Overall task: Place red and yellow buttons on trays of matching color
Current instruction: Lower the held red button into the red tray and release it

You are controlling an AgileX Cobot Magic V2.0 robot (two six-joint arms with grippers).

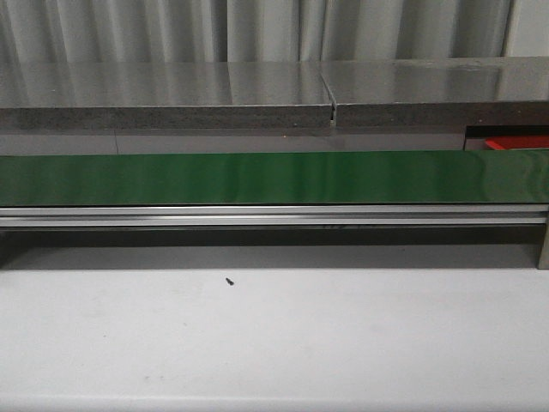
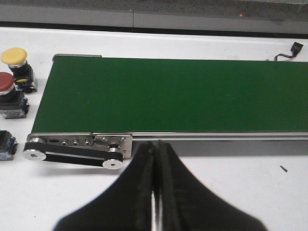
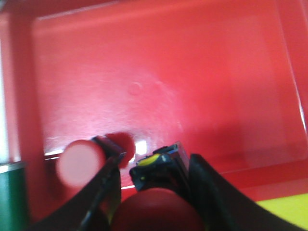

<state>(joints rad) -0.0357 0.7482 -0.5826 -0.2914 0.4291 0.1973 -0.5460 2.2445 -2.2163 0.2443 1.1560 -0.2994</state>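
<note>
Front view shows a glossy green conveyor belt [image 1: 274, 178] running the table's width on a brushed metal rail, with a speckled grey stone-like counter [image 1: 171, 94] behind it and a matte white table [image 1: 274, 343] in front; a tiny dark speck [image 1: 230, 281] lies on the white surface. A sliver of the red tray [image 1: 517, 142] shows at the far right behind the belt.

From the left wrist, the left gripper [image 2: 156, 192] has its black, smooth fingers pressed together with nothing between them, above the white table near the belt's pulley end. Beside that end stand a yellow button [image 2: 14, 57] and a red button [image 2: 6, 83], each a domed cap on a dark boxy base.

From the right wrist, the right gripper [image 3: 154, 192] is clamped on a red-capped button [image 3: 159, 207] over the shiny red plastic tray. Another red button [image 3: 80, 162], round-capped and blurred, lies on the tray floor just beside the fingers. A yellow tray corner [image 3: 284, 209] shows nearby.
</note>
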